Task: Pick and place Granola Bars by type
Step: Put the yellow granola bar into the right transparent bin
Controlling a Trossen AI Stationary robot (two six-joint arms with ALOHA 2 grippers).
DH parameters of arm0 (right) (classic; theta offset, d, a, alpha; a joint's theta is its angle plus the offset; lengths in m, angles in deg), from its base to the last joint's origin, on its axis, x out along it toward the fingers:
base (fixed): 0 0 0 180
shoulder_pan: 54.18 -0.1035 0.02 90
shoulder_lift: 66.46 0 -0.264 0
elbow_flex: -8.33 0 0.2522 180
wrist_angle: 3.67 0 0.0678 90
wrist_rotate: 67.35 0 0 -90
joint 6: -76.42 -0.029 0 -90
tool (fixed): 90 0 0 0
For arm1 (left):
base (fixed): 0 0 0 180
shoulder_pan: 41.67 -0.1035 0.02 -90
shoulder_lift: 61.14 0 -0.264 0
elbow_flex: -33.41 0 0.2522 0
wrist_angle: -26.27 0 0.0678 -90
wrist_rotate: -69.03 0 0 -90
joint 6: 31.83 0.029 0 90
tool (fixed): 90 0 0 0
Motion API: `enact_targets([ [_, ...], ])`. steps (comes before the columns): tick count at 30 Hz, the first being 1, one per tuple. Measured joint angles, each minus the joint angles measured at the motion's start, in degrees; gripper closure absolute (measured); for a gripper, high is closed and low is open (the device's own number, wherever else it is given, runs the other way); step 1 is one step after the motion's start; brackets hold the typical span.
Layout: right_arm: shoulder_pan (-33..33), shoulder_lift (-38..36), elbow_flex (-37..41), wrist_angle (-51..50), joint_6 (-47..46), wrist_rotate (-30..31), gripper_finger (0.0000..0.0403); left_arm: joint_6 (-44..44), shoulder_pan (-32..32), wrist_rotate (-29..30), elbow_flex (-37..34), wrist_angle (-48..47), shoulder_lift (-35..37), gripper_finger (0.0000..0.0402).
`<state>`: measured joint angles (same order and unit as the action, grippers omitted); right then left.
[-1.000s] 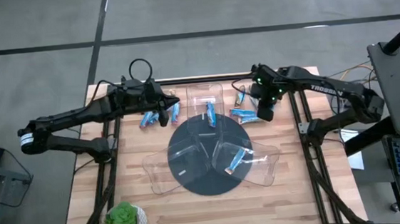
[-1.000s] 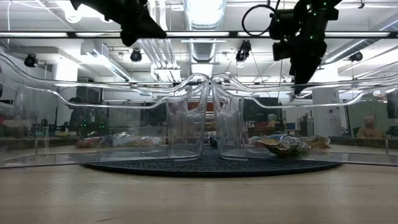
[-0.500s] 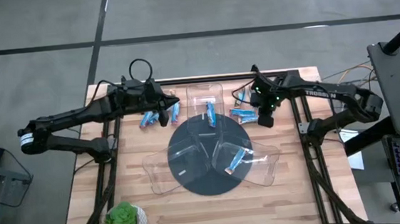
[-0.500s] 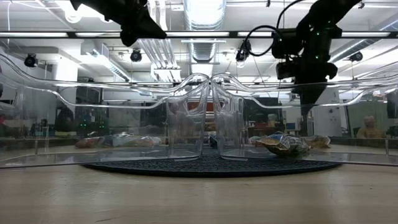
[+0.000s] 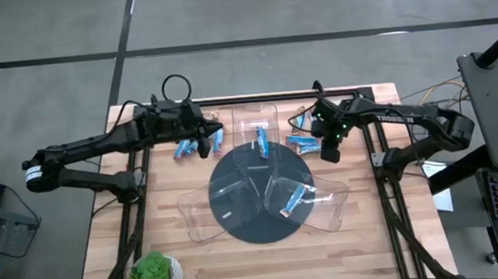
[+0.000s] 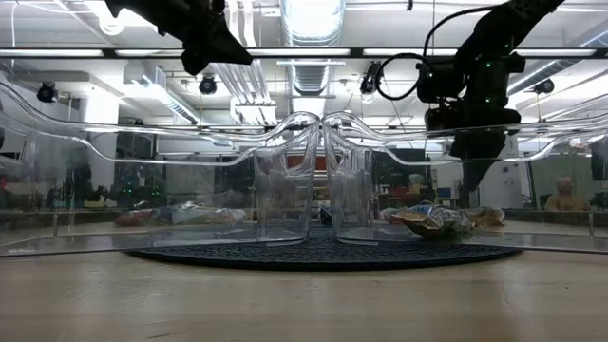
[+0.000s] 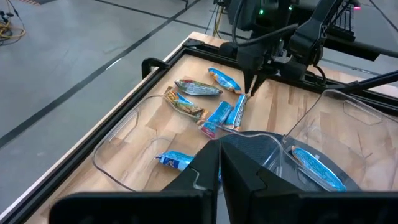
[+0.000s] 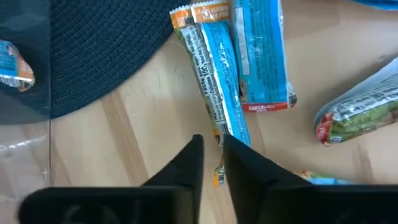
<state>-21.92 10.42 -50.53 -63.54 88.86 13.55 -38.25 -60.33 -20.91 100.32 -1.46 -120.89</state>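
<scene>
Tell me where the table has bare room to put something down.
Bare wood lies along the near edge, between the potted plant and the clear trays, and at the near right corner. Crowded: the bars below the right tool.

Granola Bars (image 5: 301,141) | blue and tan wrappers | loose clusters flat on table

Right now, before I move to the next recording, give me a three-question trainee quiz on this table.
1. True or false: a blue granola bar lies inside a clear tray.
2. The right gripper hangs over: A) loose granola bars on the wood; B) the potted plant; C) the keyboard.
3. Fill in: the trays sit on a dark round ___.
Key: 1 true; 2 A; 3 mat.
</scene>
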Motion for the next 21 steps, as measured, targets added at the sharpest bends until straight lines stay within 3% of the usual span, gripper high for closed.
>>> enact_targets([
  [10, -0.16, 3.67, -0.04, 0.01, 0.42, -0.56, 0.0233, -1.1, 0.0, 0.0, 0.0, -0.01, 0.0, 0.0401],
  [21, -0.14, 4.26, -0.09, 2.14, 5.98, -0.42, 0.0219, -1.59, 0.0, 0.0, 0.0, -0.03, 0.0, 0.0401],
])
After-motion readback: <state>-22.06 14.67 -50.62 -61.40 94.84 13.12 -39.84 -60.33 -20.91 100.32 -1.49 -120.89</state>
